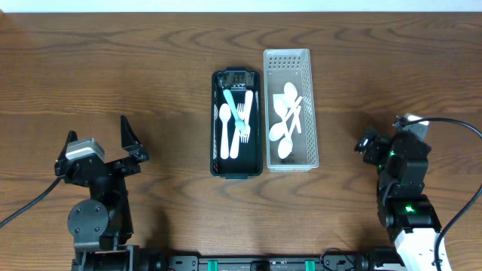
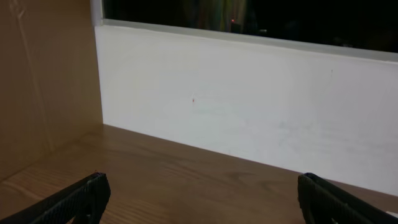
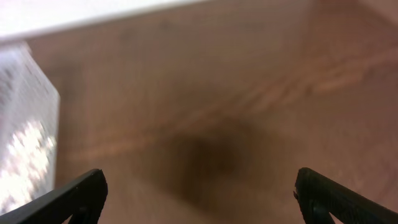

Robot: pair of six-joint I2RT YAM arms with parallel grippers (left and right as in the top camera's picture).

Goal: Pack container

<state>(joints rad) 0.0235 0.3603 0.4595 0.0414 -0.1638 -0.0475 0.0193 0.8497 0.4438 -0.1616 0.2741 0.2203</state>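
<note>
Across the whole overhead view runs a dark brown wooden bench (image 1: 113,68) with strong grain, and a pale strip edges it at the far side. The left wrist camera looks along the wood to a white wall (image 2: 249,106), with a dark band (image 2: 249,15) above it and a brown panel (image 2: 43,81) standing at the left. The right wrist view is blurred; it shows mostly wood, with a soft shadow on it.

Near the middle of the bench stand two long containers side by side, just apart, their long sides parallel. The black container (image 1: 214,124) holds a white spoon (image 1: 225,128), a teal utensil (image 1: 229,104) lying slantwise near its far end, and white forks (image 1: 245,117); I cannot tell whether the teal piece is a knife or something else. To its right, the white basket (image 1: 311,113) with perforated walls holds a loose heap of white spoons (image 1: 285,120), crossing one another in its middle part. A corner of this basket also shows, out of focus, at the left edge of the right wrist view.

The left pincer (image 2: 202,205) hangs over bare wood well to the left of the containers, its fingers spread wide and holding nothing. The right pincer (image 3: 199,199) sits well to the right of the basket, likewise spread wide with nothing between its fingers.
</note>
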